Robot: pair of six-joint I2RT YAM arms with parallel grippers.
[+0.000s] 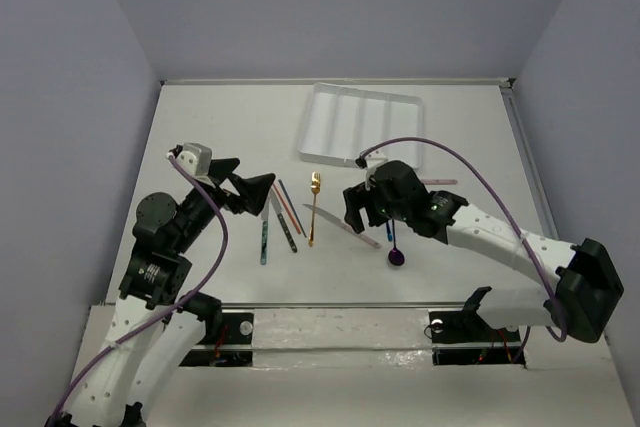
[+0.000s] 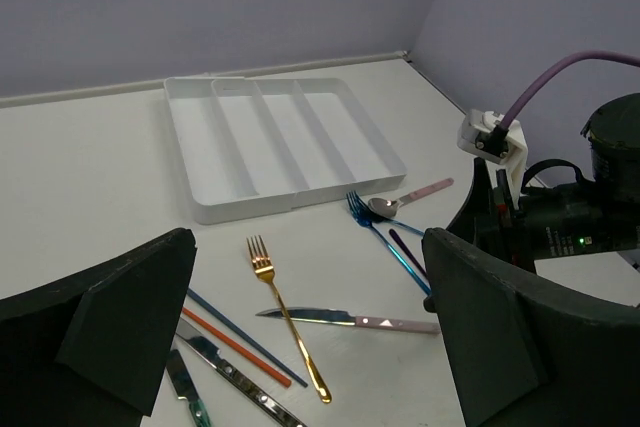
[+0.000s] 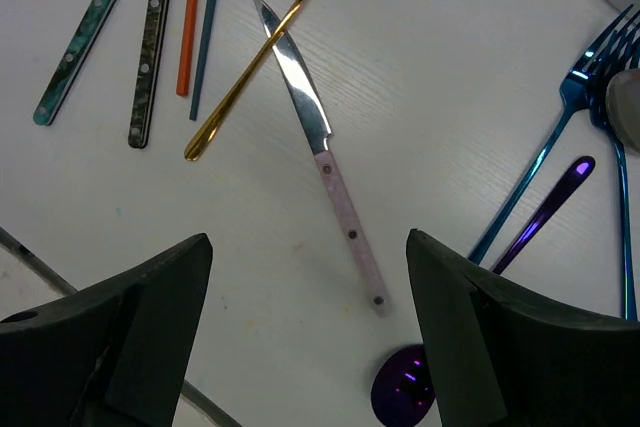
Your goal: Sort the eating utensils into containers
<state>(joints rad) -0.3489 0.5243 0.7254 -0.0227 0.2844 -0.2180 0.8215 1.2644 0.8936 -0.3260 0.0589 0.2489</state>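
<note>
The white tray (image 1: 362, 127) lies at the back, its compartments empty; it also shows in the left wrist view (image 2: 280, 142). The utensils lie loose in front of it: gold fork (image 1: 314, 207) (image 2: 285, 317) (image 3: 265, 47), pink-handled knife (image 2: 350, 320) (image 3: 320, 147), blue fork (image 2: 385, 237) (image 3: 560, 147), purple spoon (image 1: 397, 252) (image 3: 530, 227), pink-handled spoon (image 2: 405, 197), red chopstick (image 2: 235, 347) (image 3: 188, 22) and teal chopstick (image 3: 207, 27). My left gripper (image 1: 255, 192) (image 2: 308, 242) is open and empty above the chopsticks. My right gripper (image 1: 360, 209) (image 3: 308, 242) is open and empty over the pink knife handle.
Two more knives, one with a green handle (image 3: 75, 52) and one with a dark handle (image 3: 150, 67), lie left of the chopsticks. Grey walls enclose the table on three sides. The table's near edge shows at the lower left of the right wrist view.
</note>
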